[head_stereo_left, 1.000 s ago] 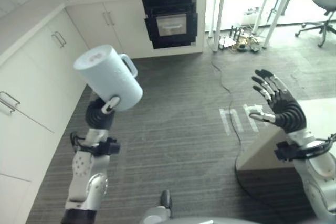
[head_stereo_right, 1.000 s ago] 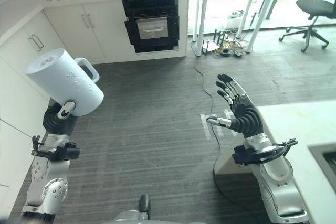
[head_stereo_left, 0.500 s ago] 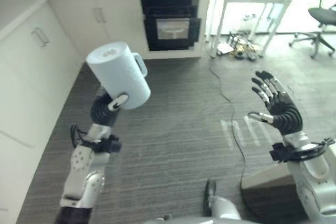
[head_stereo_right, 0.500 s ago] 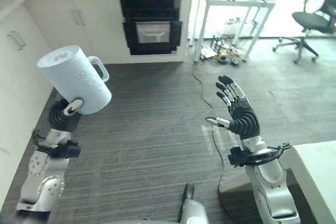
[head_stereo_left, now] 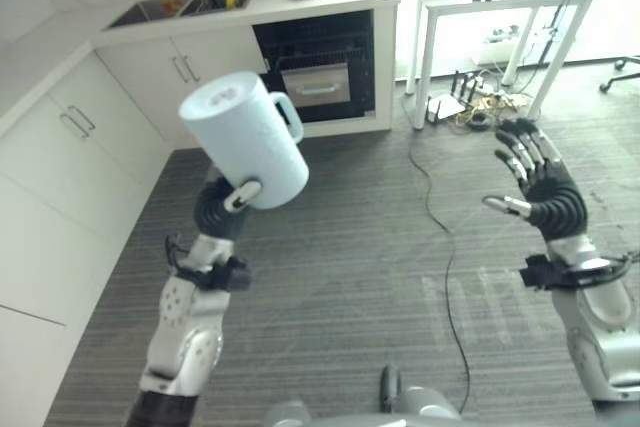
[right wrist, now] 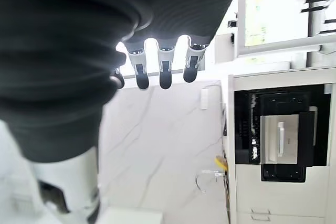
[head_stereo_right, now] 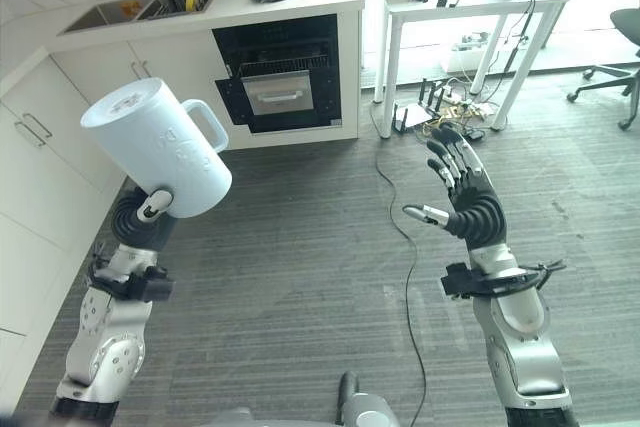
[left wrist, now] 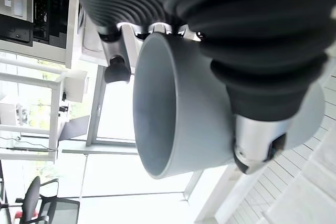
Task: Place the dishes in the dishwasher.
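Overhead, 1 pale blue mug [head_stereo_left: 245, 137] in clasped left hand [head_stereo_left: 222, 209]; right hand [head_stereo_right: 470, 205] splayed, empty.

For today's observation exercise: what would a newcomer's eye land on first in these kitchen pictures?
First, the big pale blue mug, held high upside down in the left hand, over the grey floor near the white cabinets. Next, the right hand, raised with fingers spread and holding nothing. Beyond them, the open dishwasher shows dark under the counter.
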